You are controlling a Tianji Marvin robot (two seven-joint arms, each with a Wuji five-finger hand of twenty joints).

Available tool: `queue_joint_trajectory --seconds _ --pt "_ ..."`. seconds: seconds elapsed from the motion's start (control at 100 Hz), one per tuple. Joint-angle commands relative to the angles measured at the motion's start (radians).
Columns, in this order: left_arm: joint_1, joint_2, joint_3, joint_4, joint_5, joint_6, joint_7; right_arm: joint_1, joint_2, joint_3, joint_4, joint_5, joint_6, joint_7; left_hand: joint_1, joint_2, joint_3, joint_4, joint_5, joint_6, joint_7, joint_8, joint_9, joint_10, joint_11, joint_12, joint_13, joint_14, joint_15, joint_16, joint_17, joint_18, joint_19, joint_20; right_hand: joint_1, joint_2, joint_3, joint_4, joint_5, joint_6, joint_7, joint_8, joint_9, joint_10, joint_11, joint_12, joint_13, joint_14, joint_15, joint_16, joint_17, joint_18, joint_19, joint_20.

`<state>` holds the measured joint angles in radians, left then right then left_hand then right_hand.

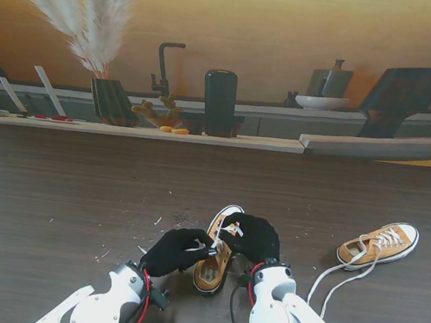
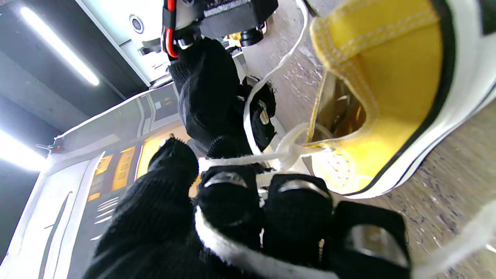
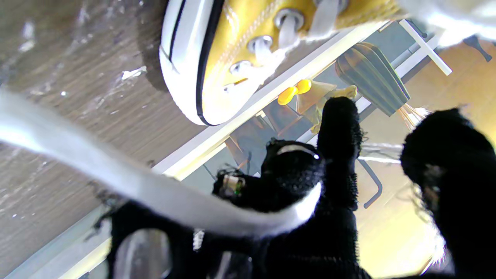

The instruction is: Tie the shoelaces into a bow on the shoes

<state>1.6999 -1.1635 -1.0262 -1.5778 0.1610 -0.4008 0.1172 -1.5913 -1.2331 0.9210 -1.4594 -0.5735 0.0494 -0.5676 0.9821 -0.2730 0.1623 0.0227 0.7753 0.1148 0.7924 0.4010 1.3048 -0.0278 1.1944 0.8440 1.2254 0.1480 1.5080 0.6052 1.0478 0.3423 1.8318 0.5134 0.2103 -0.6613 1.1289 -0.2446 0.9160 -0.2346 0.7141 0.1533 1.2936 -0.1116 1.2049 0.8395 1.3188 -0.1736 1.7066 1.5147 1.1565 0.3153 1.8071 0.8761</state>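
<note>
stand view: near shoe (image 1: 214, 264) half hidden under both gloved hands

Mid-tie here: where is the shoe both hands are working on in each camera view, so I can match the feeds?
Stand view: the shoe lies near me at table centre, partly hidden by the left hand and right hand.
Left wrist view: its yellow heel opening.
Right wrist view: its white toe and eyelets.
Shared landmark: the white lace, seen in all three.

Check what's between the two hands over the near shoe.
White lace stretched from left hand to right hand, above the shoe; clearest in the left wrist view.
</note>
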Motion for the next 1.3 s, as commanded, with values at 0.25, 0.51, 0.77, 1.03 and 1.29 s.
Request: queue_joint_trajectory --seconds 0.25,0.51,0.77,1.03,1.29 --pt "0.015 0.010 -0.004 -0.019 0.012 0.002 -0.038 0.002 -0.013 0.001 0.006 0.040 -0.037 0.006 0.034 0.006 -0.020 0.013 -0.011 -0.066 -0.104 -0.108 0.037 -0.011 0.002 0.029 0.048 -0.003 0.001 0.010 0.016 0.004 0.103 -0.016 -0.175 0.160 -0.056 0.043 0.029 0.032 -0.037 0.028 0.122 0.123 0.028 0.020 0.004 -0.248 0.088 0.009 0.033 0.003 0.287 0.041" --pt "0.017 0.012 -0.002 -0.021 0.012 0.002 -0.042 -0.014 -0.012 0.015 -0.009 0.064 -0.062 0.019 0.029 0.004 -0.020 0.015 -0.014 -0.075 -0.137 -0.132 0.037 -0.012 0.001 0.029 0.048 -0.007 0.000 0.011 0.016 0.003 0.104 -0.017 -0.239 0.233 -0.083 0.049 0.018 0.024 -0.044 0.032 0.121 0.133 0.025 0.022 0.003 -0.239 0.091 0.012 0.032 0.020 0.287 0.048" --pt "0.022 0.011 -0.004 -0.024 0.014 0.003 -0.040 -0.020 -0.011 0.017 -0.012 0.072 -0.073 0.026 0.028 0.002 -0.017 0.019 -0.011 -0.088 -0.142 -0.130 0.036 -0.013 0.001 0.030 0.048 -0.007 0.000 0.011 0.016 -0.001 0.102 -0.019 -0.276 0.236 -0.085 0.049 0.007 0.026 -0.047 0.037 0.117 0.135 0.025 0.025 0.003 -0.239 0.092 0.014 0.032 0.023 0.287 0.050" --pt "0.021 0.011 0.004 -0.032 0.033 0.001 -0.030 -0.011 -0.013 0.005 -0.007 0.071 -0.071 0.025 0.013 -0.003 -0.022 0.018 -0.014 -0.112 -0.085 -0.076 0.032 -0.020 -0.001 0.031 0.048 -0.015 -0.005 0.009 0.016 -0.008 0.100 -0.024 -0.315 0.256 -0.086 0.038 0.014 0.021 -0.051 0.038 0.120 0.134 0.025 0.026 0.004 -0.247 0.093 0.019 0.033 0.018 0.287 0.057" --pt "0.052 0.005 -0.025 -0.051 0.107 0.042 0.032 -0.010 -0.017 0.005 -0.003 0.108 -0.088 0.040 -0.245 -0.010 0.083 0.022 -0.092 -0.026 -0.288 -0.083 -0.003 -0.047 0.001 0.045 0.049 -0.052 -0.020 0.008 0.017 -0.052 0.100 -0.049 -0.334 0.470 -0.324 0.058 -0.039 0.005 -0.064 0.048 0.116 0.152 0.027 0.035 0.003 -0.246 0.099 0.031 0.033 0.044 0.287 0.081"
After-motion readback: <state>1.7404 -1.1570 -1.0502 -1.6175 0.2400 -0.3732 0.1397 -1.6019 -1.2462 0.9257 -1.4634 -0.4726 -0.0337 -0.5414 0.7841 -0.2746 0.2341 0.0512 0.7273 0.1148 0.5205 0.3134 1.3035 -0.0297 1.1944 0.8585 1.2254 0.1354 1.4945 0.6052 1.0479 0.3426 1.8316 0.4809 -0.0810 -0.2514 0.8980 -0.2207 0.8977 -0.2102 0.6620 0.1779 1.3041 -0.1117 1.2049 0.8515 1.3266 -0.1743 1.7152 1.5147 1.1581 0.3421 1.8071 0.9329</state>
